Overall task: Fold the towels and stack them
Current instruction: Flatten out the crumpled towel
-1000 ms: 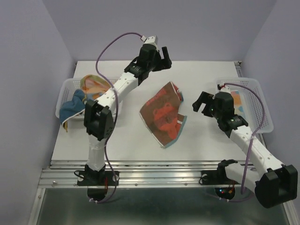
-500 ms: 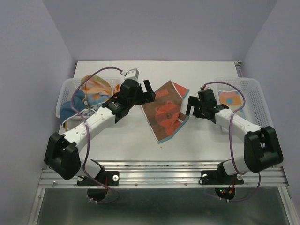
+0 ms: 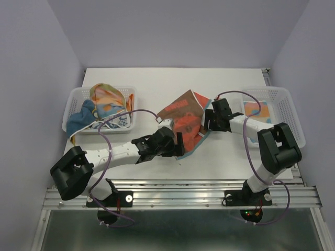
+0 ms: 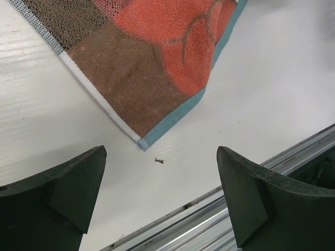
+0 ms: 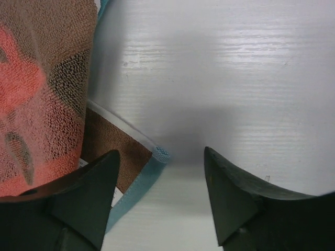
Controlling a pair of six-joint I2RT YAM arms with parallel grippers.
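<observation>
A brown towel with a red bear (image 3: 183, 121) lies spread on the middle of the white table. My left gripper (image 3: 180, 148) hovers open and empty just in front of its near corner. In the left wrist view that corner (image 4: 141, 143) lies on the table ahead of the open gripper (image 4: 162, 193). My right gripper (image 3: 206, 124) is open and empty at the towel's right corner. In the right wrist view the blue-edged corner (image 5: 161, 154) lies between the open fingers (image 5: 84, 198), close to the table.
A white basket (image 3: 73, 100) at the left holds crumpled towels, one orange and blue (image 3: 107, 98) and one dark blue (image 3: 81, 118). A white basket (image 3: 287, 112) at the right holds a folded towel (image 3: 256, 109). The metal front rail (image 4: 246, 201) runs just behind my left gripper.
My left arm has swung from the far side of the table down to the towel's near corner. My right gripper has moved left to the towel's right corner. The towel has shifted slightly.
</observation>
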